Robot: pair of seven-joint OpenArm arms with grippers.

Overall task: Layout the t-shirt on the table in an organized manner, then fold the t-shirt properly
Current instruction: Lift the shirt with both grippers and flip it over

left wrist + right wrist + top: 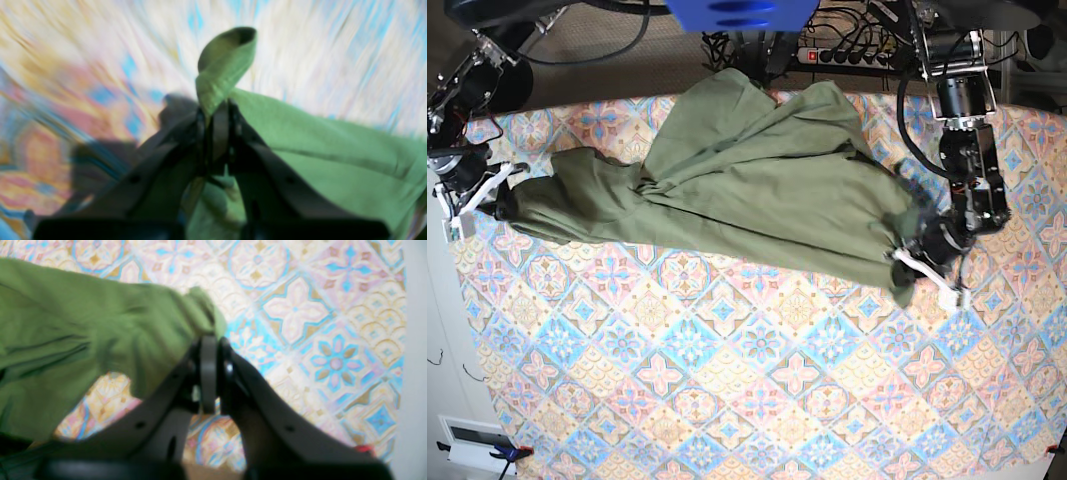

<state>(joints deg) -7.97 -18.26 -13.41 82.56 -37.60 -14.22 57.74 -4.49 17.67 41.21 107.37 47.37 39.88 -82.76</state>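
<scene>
Item: olive t-shirt [757, 190], stretched across the upper half of the table [727, 400], frame left to right.
At far left your right gripper [489, 192] is clamped on one bunched end; at right your left gripper [914, 255] pinches the other. Draw both toward the front edge of the table evenly, keeping tension low. The cloth is creased, with a fold heaped top centre.

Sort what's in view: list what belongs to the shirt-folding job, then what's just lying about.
Job:
- t-shirt, stretched between both arms
- table with tiled cloth
- left tool, shut on the t-shirt
- right tool, shut on the t-shirt

Lying about:
- power strip and cables beyond the table
- blue object at top edge
</scene>
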